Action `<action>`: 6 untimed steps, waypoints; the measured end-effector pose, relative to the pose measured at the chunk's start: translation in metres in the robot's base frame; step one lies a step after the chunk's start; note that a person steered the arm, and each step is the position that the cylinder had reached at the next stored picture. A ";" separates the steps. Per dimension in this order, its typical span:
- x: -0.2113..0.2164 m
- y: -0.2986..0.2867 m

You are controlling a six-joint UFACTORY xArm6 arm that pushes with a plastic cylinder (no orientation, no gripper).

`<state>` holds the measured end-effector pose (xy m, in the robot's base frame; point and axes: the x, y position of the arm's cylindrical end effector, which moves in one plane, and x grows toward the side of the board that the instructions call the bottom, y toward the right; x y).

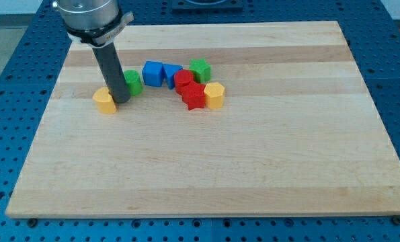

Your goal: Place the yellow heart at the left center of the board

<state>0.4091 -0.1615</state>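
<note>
Yellow heart (pixel 105 101): lies on the worktop (pixel 206 168) in its upper-left part, near the view's left edge of the board; it is the leftmost block of all.
Heart's heading: too small to tell where its point aims; no clear long axis shows, though the block looks slightly wider than tall.
My tip (pixel 121 101): touching or just beside the yellow heart, on its right side toward the view's right.
Arm pose: the dark rod stands nearly upright, dropping from a silver round mount at the view's top left down to the worktop.
Fingers: there are none on this rig, only the bare rod, so nothing spreads or pinches.
Green block (pixel 133 82): just right of the yellow heart and a little above it, partly behind the rod.
Blue cube (pixel 152 72): further right of the yellow heart, above its level.
Second blue block (pixel 171 74): touching the blue cube, on the side away from the yellow heart.
Red blocks (pixel 190 89): well right of the yellow heart, two pressed together.
Second green block (pixel 200 69): above the red pair.
Second yellow block (pixel 214 95): farthest from the yellow heart, touching the red pair.
</note>
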 end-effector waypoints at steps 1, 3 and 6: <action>0.001 0.032; 0.017 0.020; -0.002 -0.086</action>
